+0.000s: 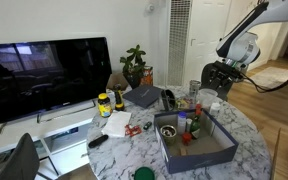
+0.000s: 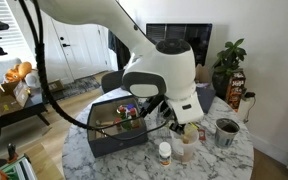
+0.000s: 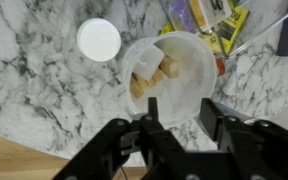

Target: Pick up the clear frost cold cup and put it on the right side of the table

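The clear frost cold cup [image 3: 169, 62] stands upright on the marble table [image 3: 44, 90], seen from above in the wrist view, with yellowish shapes showing through it. My gripper [image 3: 181, 105] hangs just over the cup's near rim with its fingers apart and nothing between them. In both exterior views the gripper [image 1: 212, 80] [image 2: 184, 118] is directly above the cup [image 1: 206, 98] [image 2: 190, 140], which stands near the table's edge [image 2: 234, 160].
A small bottle with a white cap [image 3: 99, 39] [image 2: 164, 152] stands close beside the cup. A metal cup [image 2: 225, 132], a dark open box of items [image 1: 194, 140] [image 2: 114, 135], yellow packets [image 3: 209, 20], a TV [image 1: 44, 75] and a plant [image 1: 134, 65] are nearby.
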